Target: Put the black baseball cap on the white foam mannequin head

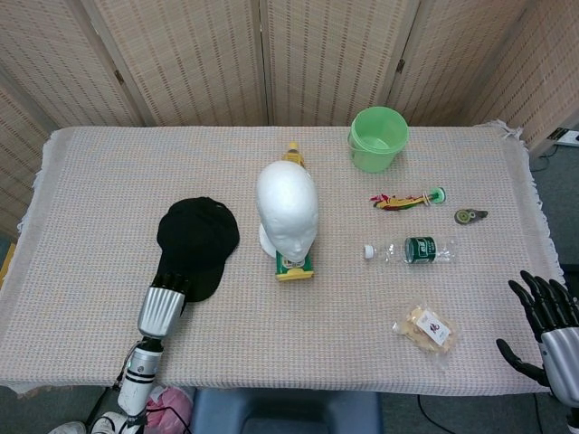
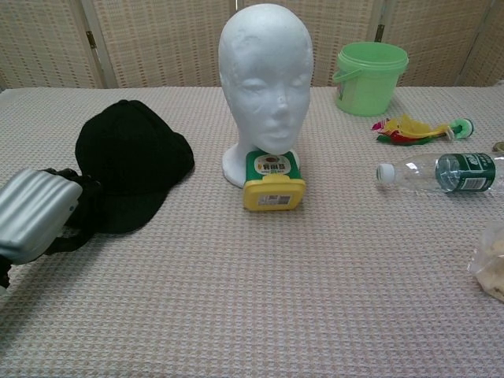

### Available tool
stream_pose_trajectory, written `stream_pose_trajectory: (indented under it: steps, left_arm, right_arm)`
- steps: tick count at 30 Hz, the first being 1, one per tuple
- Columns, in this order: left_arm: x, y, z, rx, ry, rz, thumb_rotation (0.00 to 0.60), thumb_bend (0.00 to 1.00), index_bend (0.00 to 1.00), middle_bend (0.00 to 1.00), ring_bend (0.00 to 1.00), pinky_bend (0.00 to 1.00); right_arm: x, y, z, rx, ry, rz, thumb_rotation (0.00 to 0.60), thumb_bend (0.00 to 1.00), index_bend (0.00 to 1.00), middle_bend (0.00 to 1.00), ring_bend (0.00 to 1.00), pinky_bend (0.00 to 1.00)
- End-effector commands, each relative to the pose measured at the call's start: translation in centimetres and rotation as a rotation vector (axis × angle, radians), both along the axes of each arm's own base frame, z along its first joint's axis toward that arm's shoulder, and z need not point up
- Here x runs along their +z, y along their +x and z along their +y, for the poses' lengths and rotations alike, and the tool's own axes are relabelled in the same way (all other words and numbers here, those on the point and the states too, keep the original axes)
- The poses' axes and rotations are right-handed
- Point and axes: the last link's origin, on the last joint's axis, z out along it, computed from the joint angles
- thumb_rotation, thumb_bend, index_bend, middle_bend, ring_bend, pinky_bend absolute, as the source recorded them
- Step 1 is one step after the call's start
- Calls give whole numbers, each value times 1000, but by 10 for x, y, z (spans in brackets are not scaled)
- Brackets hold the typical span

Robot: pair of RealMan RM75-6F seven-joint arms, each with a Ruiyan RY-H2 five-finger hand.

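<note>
The black baseball cap (image 1: 199, 237) (image 2: 134, 157) lies on the tablecloth, left of the white foam mannequin head (image 1: 287, 210) (image 2: 266, 79), which stands upright and bare. My left hand (image 1: 166, 298) (image 2: 47, 216) is at the cap's near brim, its dark fingers wrapped over and under the brim edge, gripping it. My right hand (image 1: 547, 321) hangs off the table's front right corner with its fingers spread and nothing in them; the chest view does not show it.
A yellow-and-green tub (image 1: 294, 265) (image 2: 273, 181) lies against the mannequin's base. A green bucket (image 1: 377, 137), a colourful toy (image 1: 405, 200), a plastic bottle (image 1: 412, 250) and a snack bag (image 1: 427, 328) occupy the right half.
</note>
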Motion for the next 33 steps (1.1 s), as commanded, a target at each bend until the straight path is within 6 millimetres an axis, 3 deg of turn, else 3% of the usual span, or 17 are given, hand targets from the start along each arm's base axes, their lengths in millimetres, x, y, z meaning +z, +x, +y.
stream_pose_trajectory:
  steps: [1,10,25,33]
  left_arm:
    - [2,2,1,-11,26,-7,600,386,556,608,457,535]
    - [12,3,2,-30,115,-1,600,432,569,618,466,541]
    - [54,4,8,-107,345,16,600,447,578,627,475,547]
    - [60,3,8,-101,366,5,600,447,588,645,486,558]
  right_arm:
    - [-1,0,0,1,4,2,600,193,0,0,0,0]
    - [-4,1,-1,3,16,11,600,193,0,0,0,0]
    - [-7,2,0,7,23,21,600,196,0,0,0,0]
    - [-9,4,1,12,31,26,600,197,0,0,0,0]
